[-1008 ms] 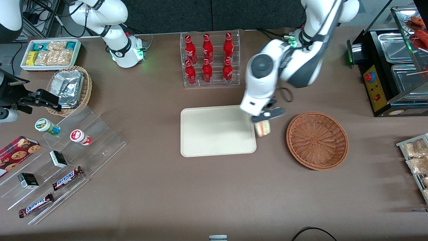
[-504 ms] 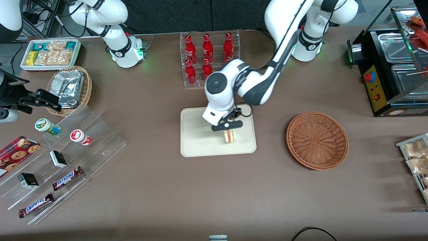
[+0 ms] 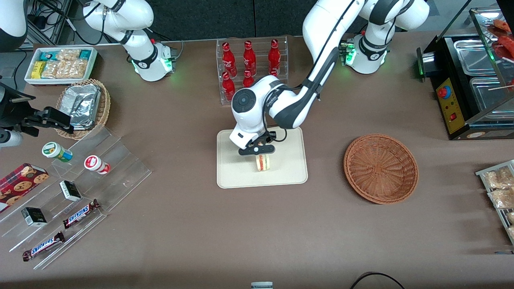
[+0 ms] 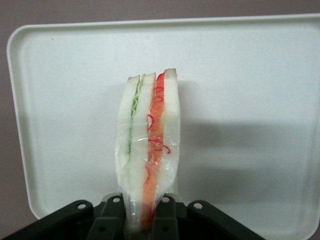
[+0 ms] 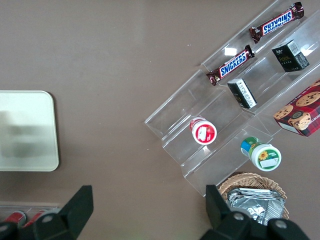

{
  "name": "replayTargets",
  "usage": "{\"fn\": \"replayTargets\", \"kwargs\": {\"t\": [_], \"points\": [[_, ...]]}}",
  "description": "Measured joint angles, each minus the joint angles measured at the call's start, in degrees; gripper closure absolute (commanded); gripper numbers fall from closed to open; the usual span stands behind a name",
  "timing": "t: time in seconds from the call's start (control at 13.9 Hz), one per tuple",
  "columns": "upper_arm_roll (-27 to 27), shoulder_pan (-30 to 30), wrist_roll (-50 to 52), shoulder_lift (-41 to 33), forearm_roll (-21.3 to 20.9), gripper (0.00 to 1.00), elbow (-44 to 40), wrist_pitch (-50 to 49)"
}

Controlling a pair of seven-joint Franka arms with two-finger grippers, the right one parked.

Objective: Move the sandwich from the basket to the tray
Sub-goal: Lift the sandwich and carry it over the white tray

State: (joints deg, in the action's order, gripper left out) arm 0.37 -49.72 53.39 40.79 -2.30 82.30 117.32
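My left gripper (image 3: 259, 154) hangs over the middle of the cream tray (image 3: 233, 176), shut on the sandwich (image 3: 263, 162). In the left wrist view the sandwich (image 4: 148, 150) stands on edge between the black fingers (image 4: 111, 220), white bread with green and red-orange filling, wrapped in clear film, above the tray (image 4: 250, 100). Whether the sandwich touches the tray I cannot tell. The reddish-brown wicker basket (image 3: 380, 168) sits empty beside the tray, toward the working arm's end of the table.
An acrylic rack of red bottles (image 3: 251, 70) stands farther from the front camera than the tray, close to the arm's elbow. A clear stepped shelf with snacks (image 3: 68, 192) and a tan basket of foil packets (image 3: 84, 106) lie toward the parked arm's end.
The gripper carried the sandwich from the gap between basket and tray to over the tray's middle, moving toward the parked arm's end. The basket has stayed empty.
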Motion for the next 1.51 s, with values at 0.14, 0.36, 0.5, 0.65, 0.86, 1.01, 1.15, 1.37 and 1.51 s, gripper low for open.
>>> {"fn": "replayTargets", "kwargs": {"t": [0.14, 0.36, 0.5, 0.65, 0.86, 1.01, 1.15, 1.37, 1.51], "points": [[0.0, -0.7, 0.0, 1.0, 0.0, 1.00, 0.0, 0.7], [0.0, -1.4, 0.0, 1.8, 0.0, 1.00, 0.0, 0.9], [0.0, -1.6, 0.0, 1.9, 0.0, 0.86, 0.0, 0.9], [0.0, -1.6, 0.0, 2.1, 0.0, 0.71, 0.0, 0.9], [0.0, -1.8, 0.0, 3.0, 0.0, 0.06, 0.0, 0.9], [0.0, -1.9, 0.0, 3.1, 0.0, 0.00, -0.1, 0.9], [0.2, -1.9, 0.0, 3.0, 0.0, 0.00, -0.5, 0.9], [1.0, -1.9, 0.0, 1.7, 0.0, 0.00, -2.0, 0.0], [2.3, -1.8, 0.0, -0.9, 0.0, 0.00, -2.6, -3.2]]}}
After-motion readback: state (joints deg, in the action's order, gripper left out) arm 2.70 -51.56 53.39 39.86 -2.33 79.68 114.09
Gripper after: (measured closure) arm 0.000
